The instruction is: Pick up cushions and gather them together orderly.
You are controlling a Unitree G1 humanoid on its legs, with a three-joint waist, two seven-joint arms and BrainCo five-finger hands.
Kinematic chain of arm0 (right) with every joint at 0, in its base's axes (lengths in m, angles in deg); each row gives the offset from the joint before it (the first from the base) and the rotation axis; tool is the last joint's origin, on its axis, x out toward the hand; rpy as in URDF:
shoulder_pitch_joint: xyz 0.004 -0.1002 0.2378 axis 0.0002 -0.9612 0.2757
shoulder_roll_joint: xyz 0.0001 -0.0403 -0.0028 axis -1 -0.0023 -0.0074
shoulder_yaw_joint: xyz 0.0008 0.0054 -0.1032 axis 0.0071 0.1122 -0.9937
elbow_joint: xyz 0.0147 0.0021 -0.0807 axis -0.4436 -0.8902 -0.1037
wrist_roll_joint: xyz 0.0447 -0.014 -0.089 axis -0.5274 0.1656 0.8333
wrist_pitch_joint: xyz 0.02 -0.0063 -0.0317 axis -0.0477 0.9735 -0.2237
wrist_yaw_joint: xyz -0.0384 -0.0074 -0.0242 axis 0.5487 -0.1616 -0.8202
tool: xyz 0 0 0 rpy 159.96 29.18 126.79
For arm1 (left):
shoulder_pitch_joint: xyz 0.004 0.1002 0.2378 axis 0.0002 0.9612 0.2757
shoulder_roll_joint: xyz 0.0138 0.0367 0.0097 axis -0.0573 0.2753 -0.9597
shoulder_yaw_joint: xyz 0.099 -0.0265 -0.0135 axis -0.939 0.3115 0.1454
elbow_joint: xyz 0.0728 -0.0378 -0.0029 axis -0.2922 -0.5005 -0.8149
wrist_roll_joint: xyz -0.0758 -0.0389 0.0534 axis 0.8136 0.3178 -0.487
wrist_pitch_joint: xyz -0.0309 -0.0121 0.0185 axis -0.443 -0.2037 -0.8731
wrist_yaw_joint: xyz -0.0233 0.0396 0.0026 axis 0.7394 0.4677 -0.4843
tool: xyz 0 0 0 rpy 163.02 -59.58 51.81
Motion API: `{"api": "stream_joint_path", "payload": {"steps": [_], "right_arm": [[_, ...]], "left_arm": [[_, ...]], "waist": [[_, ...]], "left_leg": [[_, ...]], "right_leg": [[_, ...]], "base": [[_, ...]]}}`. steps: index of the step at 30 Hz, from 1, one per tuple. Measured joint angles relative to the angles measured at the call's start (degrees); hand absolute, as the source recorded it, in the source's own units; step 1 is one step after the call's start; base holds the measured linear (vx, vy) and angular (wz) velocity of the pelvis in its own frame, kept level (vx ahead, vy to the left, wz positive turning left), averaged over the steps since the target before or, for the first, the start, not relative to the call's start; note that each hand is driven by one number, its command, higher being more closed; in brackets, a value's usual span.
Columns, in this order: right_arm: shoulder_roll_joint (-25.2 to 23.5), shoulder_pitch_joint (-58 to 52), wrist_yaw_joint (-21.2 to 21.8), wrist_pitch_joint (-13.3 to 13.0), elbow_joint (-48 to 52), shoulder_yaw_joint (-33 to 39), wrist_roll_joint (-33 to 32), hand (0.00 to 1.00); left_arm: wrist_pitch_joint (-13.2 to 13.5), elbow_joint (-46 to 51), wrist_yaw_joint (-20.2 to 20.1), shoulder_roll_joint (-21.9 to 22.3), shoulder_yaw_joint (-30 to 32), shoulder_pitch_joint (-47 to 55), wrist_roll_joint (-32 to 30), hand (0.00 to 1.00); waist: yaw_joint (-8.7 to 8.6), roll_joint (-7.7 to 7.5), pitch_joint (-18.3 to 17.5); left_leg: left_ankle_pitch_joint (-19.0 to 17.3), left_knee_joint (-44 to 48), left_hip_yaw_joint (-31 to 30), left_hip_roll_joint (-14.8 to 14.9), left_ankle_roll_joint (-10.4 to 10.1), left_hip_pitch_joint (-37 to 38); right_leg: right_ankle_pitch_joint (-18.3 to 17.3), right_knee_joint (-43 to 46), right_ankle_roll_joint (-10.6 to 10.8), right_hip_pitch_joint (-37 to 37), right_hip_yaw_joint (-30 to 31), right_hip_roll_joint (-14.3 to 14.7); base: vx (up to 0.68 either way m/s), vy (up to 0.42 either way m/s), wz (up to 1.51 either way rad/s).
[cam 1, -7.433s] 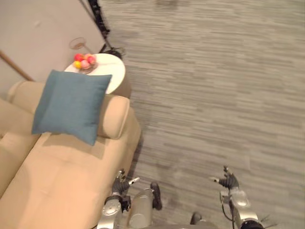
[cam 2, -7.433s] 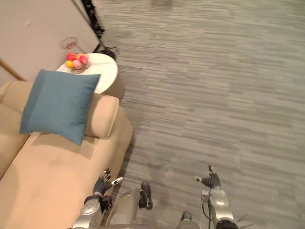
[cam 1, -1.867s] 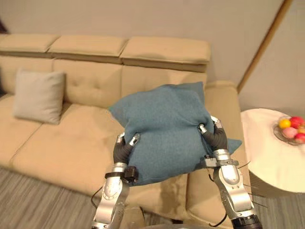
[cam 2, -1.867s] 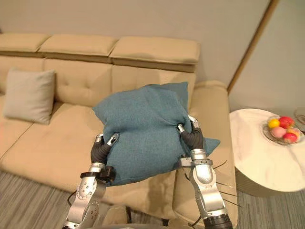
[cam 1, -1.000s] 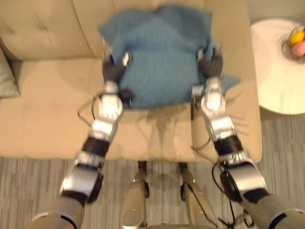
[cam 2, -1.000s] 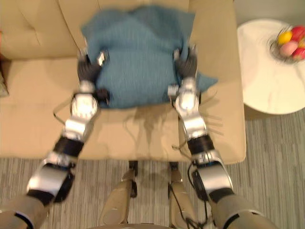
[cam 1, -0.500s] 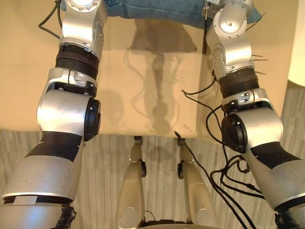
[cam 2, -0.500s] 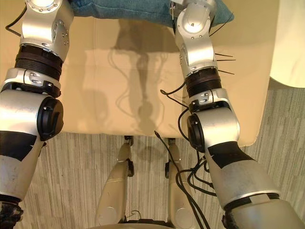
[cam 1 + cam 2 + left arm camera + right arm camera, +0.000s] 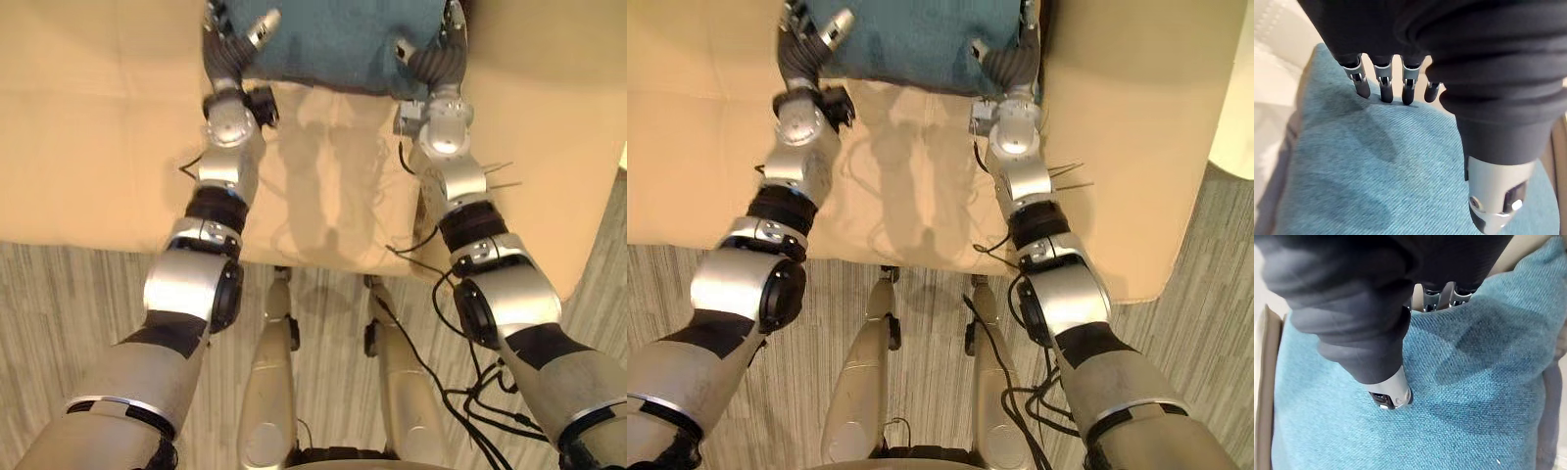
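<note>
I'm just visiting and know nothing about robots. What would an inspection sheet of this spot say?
Surface: beige sofa, its seat below the arms.
Job's things: one blue cushion, resting on the seat.
Clutter: nothing seen.
Hands: left hand and right hand each open at one side of it.
Cables: nothing seen apart from the robot's own.
Surroundings: grey carpet; white side table beside the sofa.

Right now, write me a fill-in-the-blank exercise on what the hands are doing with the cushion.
1. The blue cushion is gripped by ____ hand.
2. The left hand is open at the cushion's ____ side, the right hand at the opposite one.
3. The cushion is on the beige seat of a ____.
Missing words: neither; left; sofa.
</note>
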Motion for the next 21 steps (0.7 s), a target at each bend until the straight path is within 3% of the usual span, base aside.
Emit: {"api": "stream_joint_path", "payload": {"steps": [3,7,9,10,12,14,17,21], "right_arm": [[0.08,-5.27,1.04,-0.60,3.19,0.17,-0.35,0.00],[1.85,-17.76,2.16,-1.75,15.54,0.79,-0.24,0.00],[1.91,-31.15,4.18,-3.55,25.05,2.56,0.06,0.00],[1.87,-32.89,4.51,-3.80,25.77,2.69,0.10,0.00],[0.05,-46.00,8.55,-4.70,28.06,2.86,-0.02,0.00],[-1.96,-54.58,11.57,-4.63,28.03,3.09,-0.23,0.00],[-4.39,-67.78,16.63,-4.01,24.42,5.98,2.69,0.00],[-4.82,-75.18,18.92,-2.90,14.45,10.84,7.07,0.00]], "left_arm": [[0.75,5.50,-1.30,-2.43,-2.24,2.72,-0.03,0.00],[2.90,22.63,-2.08,-6.67,-2.82,13.56,-0.21,0.00],[5.42,34.53,-2.37,-7.10,-2.59,27.24,-0.57,0.00],[5.61,35.63,-2.45,-6.83,-2.61,29.14,-0.72,0.00],[6.40,40.83,-4.88,-3.31,-2.69,44.81,-1.30,0.00],[6.09,40.56,-7.33,-0.10,-3.14,55.57,-1.64,0.00],[4.68,36.51,-12.67,3.74,-3.11,70.69,-3.58,0.00],[2.32,27.07,-16.03,6.18,1.47,80.29,-6.64,0.00]], "waist": [[0.15,0.00,0.00],[0.29,-0.01,-0.01],[0.94,-0.08,-0.85],[1.03,-0.09,-1.38],[1.24,-0.12,-5.84],[1.19,-0.27,-7.21],[0.76,-0.97,-12.21],[-0.37,-1.56,-15.95]], "left_leg": [[-0.13,-0.01,0.02,-0.03,-0.10,1.20],[-0.13,0.00,-0.11,-0.14,-0.07,5.31],[-1.47,0.02,-0.06,-0.22,0.01,10.42],[-2.04,0.03,-0.07,-0.25,-0.04,10.72],[-3.51,0.06,0.13,-0.66,0.09,13.20],[-5.33,0.90,0.82,-0.83,0.23,16.59],[-7.71,2.37,1.31,-1.46,0.73,20.26],[-9.80,2.34,2.56,-2.13,1.38,26.22]], "right_leg": [[-0.01,-0.01,0.00,1.12,0.16,0.14],[-0.54,-0.01,0.13,5.25,0.23,0.11],[-1.97,0.00,0.18,10.21,0.71,0.11],[-2.34,0.00,0.37,10.49,0.83,0.11],[-4.02,0.32,0.53,12.80,0.97,-0.07],[-6.64,2.93,0.75,15.21,1.10,-0.27],[-9.96,6.10,1.21,17.77,1.13,-0.92],[-12.17,7.06,1.83,22.79,1.92,-1.67]], "base": [[-0.11,0.077,-0.02],[-0.08,0.040,0.03],[-0.05,0.015,0.04],[0.00,0.000,0.00],[0.05,0.004,0.02],[0.05,-0.012,-0.02],[0.08,-0.027,-0.02],[0.09,0.016,-0.08]]}}
